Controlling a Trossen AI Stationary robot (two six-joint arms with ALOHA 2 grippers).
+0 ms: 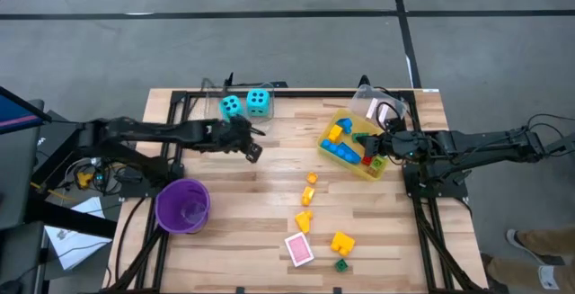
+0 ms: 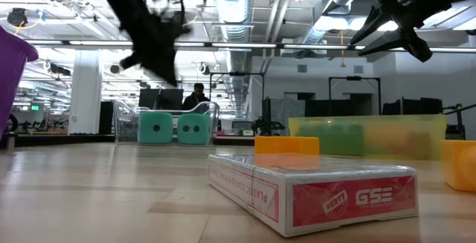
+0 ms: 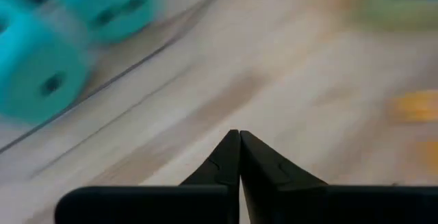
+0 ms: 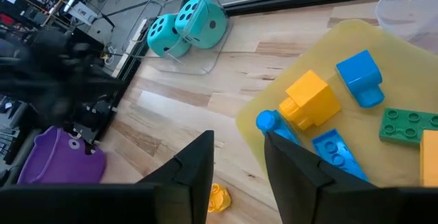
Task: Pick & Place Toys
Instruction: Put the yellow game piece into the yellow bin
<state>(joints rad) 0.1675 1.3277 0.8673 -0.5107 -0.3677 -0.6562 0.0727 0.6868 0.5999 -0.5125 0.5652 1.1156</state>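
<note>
the left tool (image 1: pixel 252 149) is held closed and empty above the counter (image 1: pixel 234 231), just in front of the two dice (image 1: pixel 245 105). the right tool (image 1: pixel 367 141) is parted with nothing between its fingers, over the near edge of the bin (image 1: pixel 388 170), where bricks (image 1: pixel 340 150) are seen. a card (image 1: pixel 299 249) and loose bricks (image 1: pixel 342 242) are left on the counter, well apart from both tools.

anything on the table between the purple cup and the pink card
No, the high view shows only bare wood between the purple cup and the pink card.
</note>
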